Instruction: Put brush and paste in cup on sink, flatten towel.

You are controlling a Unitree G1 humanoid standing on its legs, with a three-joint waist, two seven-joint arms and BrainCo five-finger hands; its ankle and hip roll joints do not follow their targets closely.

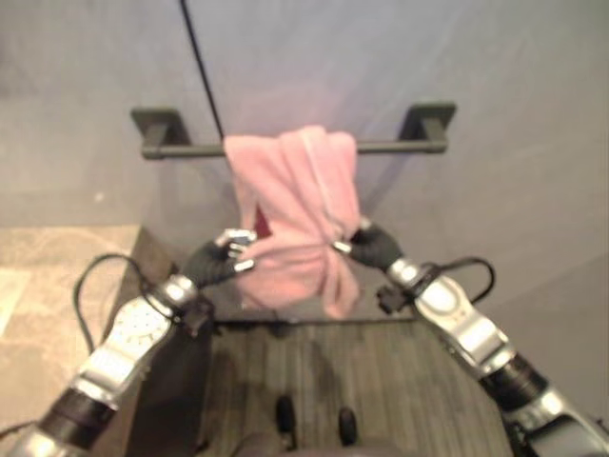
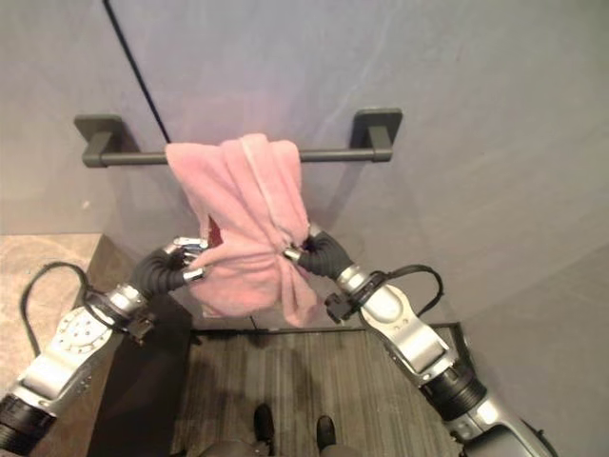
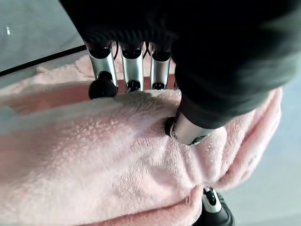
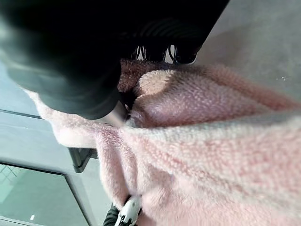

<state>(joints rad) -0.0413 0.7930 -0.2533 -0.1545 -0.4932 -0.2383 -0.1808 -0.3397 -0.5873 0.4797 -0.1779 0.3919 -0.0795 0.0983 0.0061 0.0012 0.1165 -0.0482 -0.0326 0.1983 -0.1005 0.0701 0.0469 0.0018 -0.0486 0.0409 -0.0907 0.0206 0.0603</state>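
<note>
Flattening step under way | pink towel [image 2: 249,224] bunched over the middle of the wall rail [image 2: 333,153] | left robot hand [image 2: 181,262] and right robot hand [image 2: 306,246] each pinch a lower fold | spreading remains; brush, paste, cup unseen

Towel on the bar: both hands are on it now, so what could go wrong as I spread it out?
The pink towel hangs bunched over the black bar. The left hand pinches one edge and the right hand reaches into folds, so pulling downward rather than sideways could drag it off. Uneven pulls may just shift the bunch along.
</note>
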